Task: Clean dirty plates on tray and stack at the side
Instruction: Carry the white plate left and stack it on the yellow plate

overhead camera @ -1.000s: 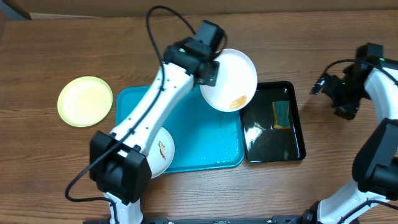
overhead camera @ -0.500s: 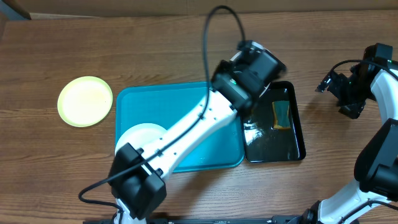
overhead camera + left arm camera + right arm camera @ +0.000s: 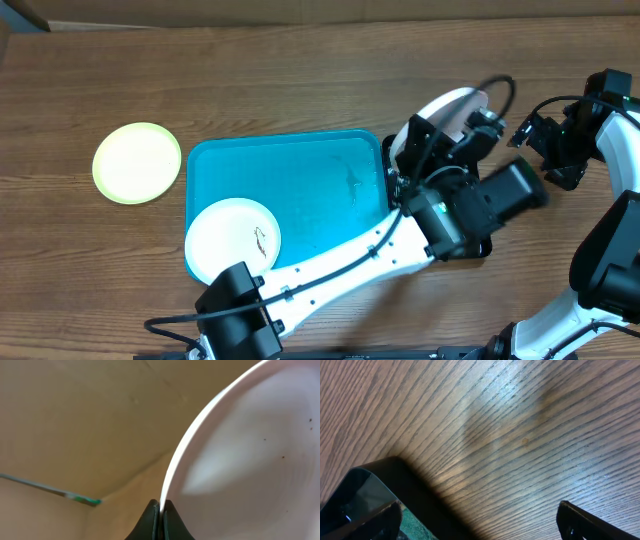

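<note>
White plate (image 3: pixel 240 460) in L gripper (image 3: pixel 161 506)

The left wrist view cuts the lifted white round plate (image 3: pixel 240 455) off at its top and right edges. Of the left pincer (image 3: pixel 161 516), only two dark tips nipping the rim show at the bottom edge. The backdrop is a tan blur, and the dark specks (image 3: pixel 282 457) on the plate are too small to identify. In the right wrist view the right pincer (image 3: pixel 479 520) appears only as dark tips, wide apart in the bottom corners, and the small black plastic tray (image 3: pixel 405 485) runs off the lower left. Overhead, the white left arm (image 3: pixel 340 255) covers most of that black tray, the near right corner of the large turquoise plastic tray (image 3: pixel 290 170) and the near rim of the second white round plate (image 3: pixel 225 235). The right arm (image 3: pixel 612 210) is cut off by the right edge.
</note>
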Tool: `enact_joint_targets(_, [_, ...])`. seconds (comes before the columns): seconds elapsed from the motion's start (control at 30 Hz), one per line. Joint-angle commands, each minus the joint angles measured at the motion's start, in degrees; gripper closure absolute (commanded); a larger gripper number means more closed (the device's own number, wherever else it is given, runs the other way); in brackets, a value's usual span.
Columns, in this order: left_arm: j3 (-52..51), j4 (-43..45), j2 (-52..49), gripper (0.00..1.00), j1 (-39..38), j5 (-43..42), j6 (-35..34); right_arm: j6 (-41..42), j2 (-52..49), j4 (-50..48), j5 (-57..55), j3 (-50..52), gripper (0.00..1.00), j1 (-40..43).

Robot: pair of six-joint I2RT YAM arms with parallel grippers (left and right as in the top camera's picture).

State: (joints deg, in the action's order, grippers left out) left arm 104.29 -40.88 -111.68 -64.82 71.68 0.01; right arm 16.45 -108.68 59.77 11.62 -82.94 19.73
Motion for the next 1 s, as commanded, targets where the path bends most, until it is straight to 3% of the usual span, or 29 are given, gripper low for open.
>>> enact_joint_targets(0.0, [1.5, 0.4, -0.8, 0.96, -0.9, 8.2, 3.9, 0.0, 1.3, -0.2, 0.0, -1.5, 0.00, -0.2])
enact_joint_targets(0.17, [1.5, 1.2, -0.8, 0.96, -1.2, 9.9, 4.4, 0.0, 1.3, -0.2, 0.0, -1.5, 0.00, -0.2])
enact_joint_targets(0.23, [1.5, 2.3, -0.8, 0.96, -1.4, 3.0, 5.1, 0.0, 1.3, -0.2, 0.0, -1.5, 0.00, -0.2])
enact_joint_targets(0.67, [1.5, 2.8, -0.8, 0.96, -0.7, -0.1, 1.1, 0.0, 1.3, -0.2, 0.0, -1.5, 0.00, -0.2])
enact_joint_targets(0.8, [1.6, 0.3, -0.3, 0.96, 0.8, -13.6, 0.2, 0.0, 1.3, -0.2, 0.0, -1.5, 0.00, -0.2])
enact_joint_targets(0.97, [3.9, -6.4, 1.7, 0.95, 7.4, -33.5, -6.9, 0.0, 1.3, -0.2, 0.0, -1.5, 0.00, -0.2])
